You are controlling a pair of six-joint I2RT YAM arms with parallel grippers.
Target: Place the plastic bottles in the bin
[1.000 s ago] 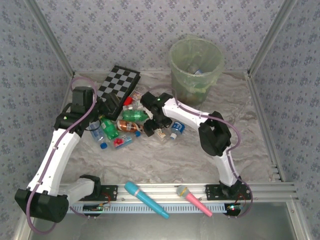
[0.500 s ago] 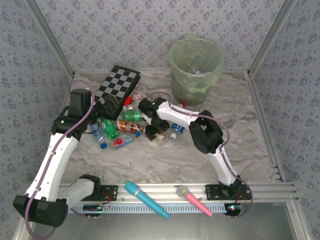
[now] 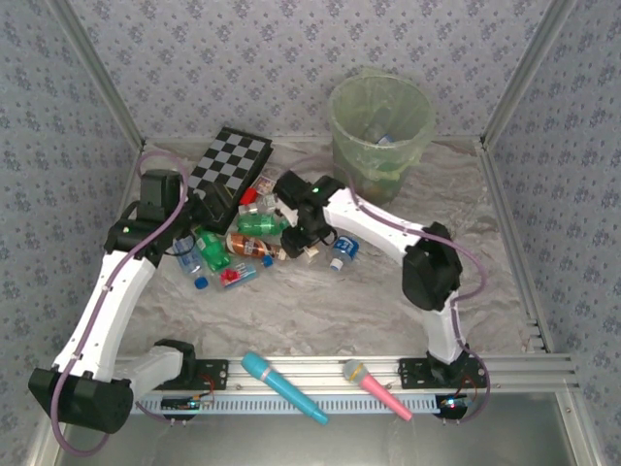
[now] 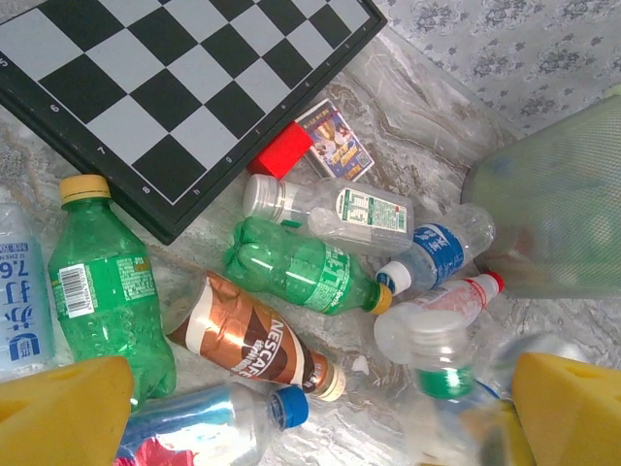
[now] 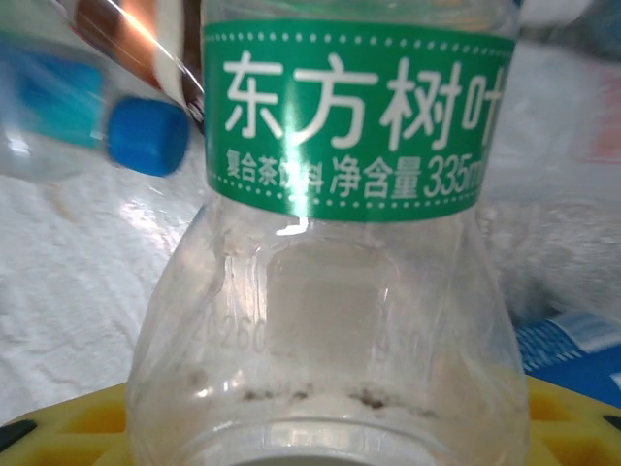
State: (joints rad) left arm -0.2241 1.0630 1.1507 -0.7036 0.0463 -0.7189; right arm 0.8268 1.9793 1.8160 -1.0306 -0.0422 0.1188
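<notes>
Right pincer (image 3: 307,237) has shifted up the heap as its elbow swung outward. Left pincer (image 4: 315,417) hangs spread wide over small clear, green and brown plastic bottles (image 4: 301,272) on the crinkly grey tabletop (image 3: 320,311). One clear green-labelled bottle (image 5: 330,320) sits between the right jaws; I cannot tell if it is pinched. It looks light, squashy and slippery, so hold its middle. The pale green round bin (image 3: 349,146) stands behind.

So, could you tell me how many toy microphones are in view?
2. The cyan microphone lies across the near rail, left of centre; the pink microphone lies just to its right.
</notes>
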